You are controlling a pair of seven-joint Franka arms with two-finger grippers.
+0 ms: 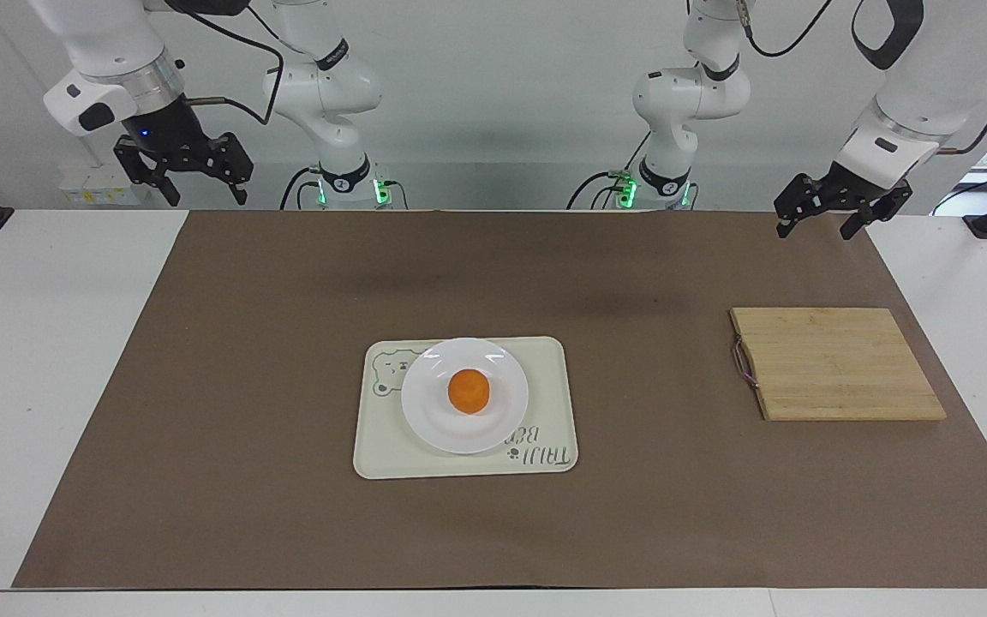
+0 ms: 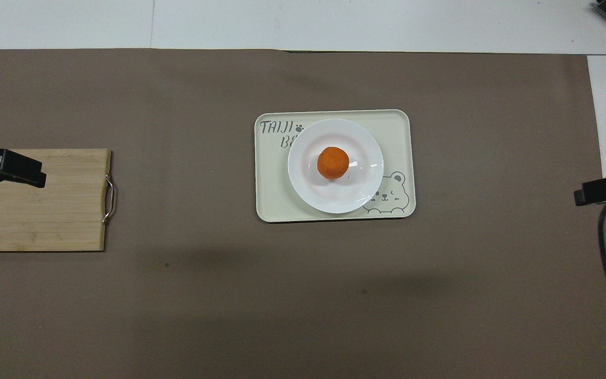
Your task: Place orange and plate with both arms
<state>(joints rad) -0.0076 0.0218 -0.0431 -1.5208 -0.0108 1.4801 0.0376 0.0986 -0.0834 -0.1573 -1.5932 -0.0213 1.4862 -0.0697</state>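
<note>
The orange (image 1: pixel 469 391) (image 2: pixel 333 162) lies in the middle of the white plate (image 1: pixel 425 416) (image 2: pixel 358 192). The plate stands on a cream tray with a bear drawing (image 1: pixel 549 377) (image 2: pixel 270 184) at the middle of the brown mat. My right gripper (image 1: pixel 202 195) (image 2: pixel 597 190) hangs open and empty, raised over the middle of the mat's edge at the right arm's end of the table. My left gripper (image 1: pixel 813 230) (image 2: pixel 16 171) hangs open and empty, raised at the left arm's end of the table; from above it covers the wooden board.
A wooden cutting board with a metal handle (image 1: pixel 836 364) (image 2: pixel 61 216) lies on the mat toward the left arm's end. The brown mat (image 1: pixel 245 386) covers most of the white table. A black cable (image 2: pixel 605 252) hangs by the right gripper.
</note>
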